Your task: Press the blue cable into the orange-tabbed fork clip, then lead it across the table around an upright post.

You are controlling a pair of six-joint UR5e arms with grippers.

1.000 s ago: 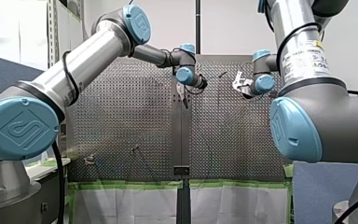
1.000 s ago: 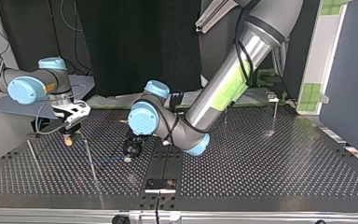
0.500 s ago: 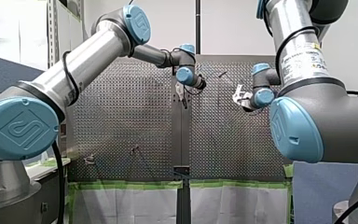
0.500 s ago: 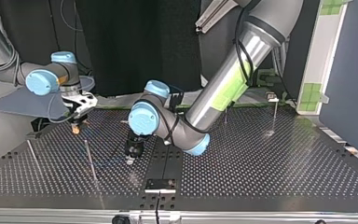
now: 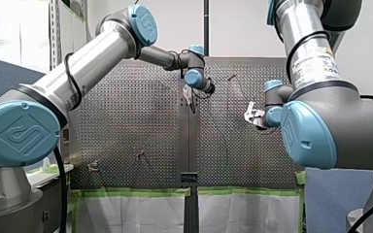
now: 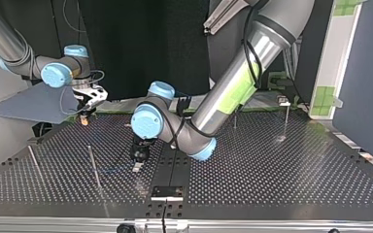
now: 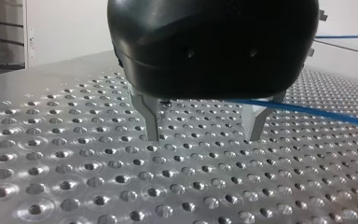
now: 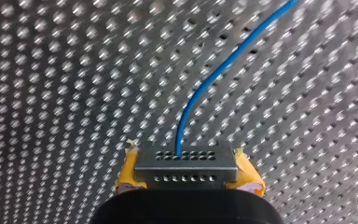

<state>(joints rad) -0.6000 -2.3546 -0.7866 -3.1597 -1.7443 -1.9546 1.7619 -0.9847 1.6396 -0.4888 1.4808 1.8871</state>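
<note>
My right tool [image 8: 186,164] is clamped on a grey block with holes that the blue cable [image 8: 204,85] runs into. The cable comes out from between its yellow pads [image 8: 127,175] and curves away ahead of it over the perforated worktop [image 8: 51,93]; in the top view this tool hangs clear of the worktop, near its far edge at the view's left. My left tool [image 7: 203,136] stands low over the worktop with its two metal fingers [image 7: 148,119] wide apart and nothing clamped, while the cable crosses one finger close under the black housing and runs off to the side above the holes.
</note>
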